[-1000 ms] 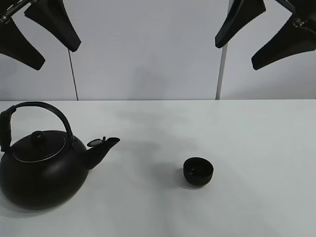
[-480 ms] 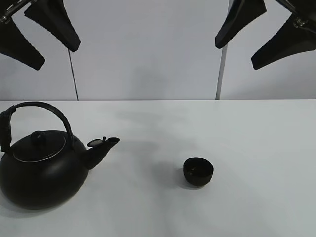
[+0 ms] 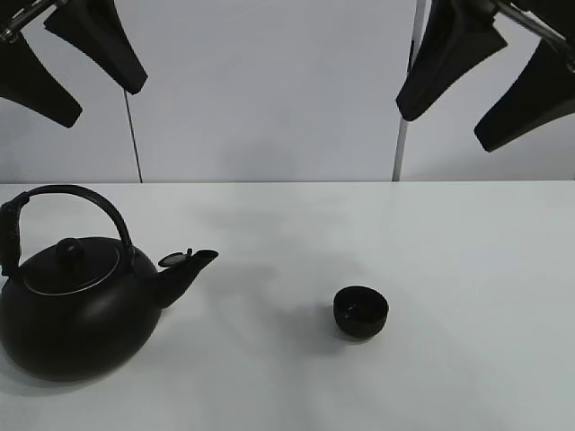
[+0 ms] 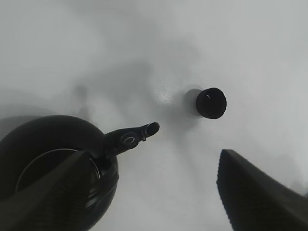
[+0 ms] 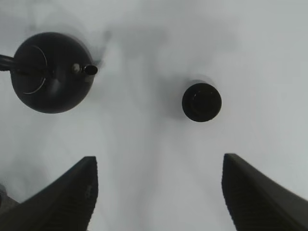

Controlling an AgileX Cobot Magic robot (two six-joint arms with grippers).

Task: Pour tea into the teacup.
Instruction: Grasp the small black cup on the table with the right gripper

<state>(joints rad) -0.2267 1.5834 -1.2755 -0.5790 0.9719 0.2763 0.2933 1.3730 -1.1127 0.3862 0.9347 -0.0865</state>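
Observation:
The small matte-black teacup (image 3: 361, 312) stands on the white table, right of centre; it also shows in the left wrist view (image 4: 211, 103) and the right wrist view (image 5: 201, 102). The big black kettle (image 3: 76, 299) with arched handle stands at the front left, its spout (image 3: 189, 269) pointing toward the cup; it also shows in the left wrist view (image 4: 57, 166) and the right wrist view (image 5: 52, 72). My left gripper (image 3: 72, 72) hangs open high above the kettle. My right gripper (image 3: 481, 90) hangs open high at the upper right, above and behind the cup. Both are empty.
The white table (image 3: 467, 260) runs to a pale back wall with two thin vertical seams (image 3: 133, 135). Only the kettle and cup stand on the table.
My right gripper has dropped a little and shifted slightly right in the exterior view. The left gripper, kettle and teacup have not moved.

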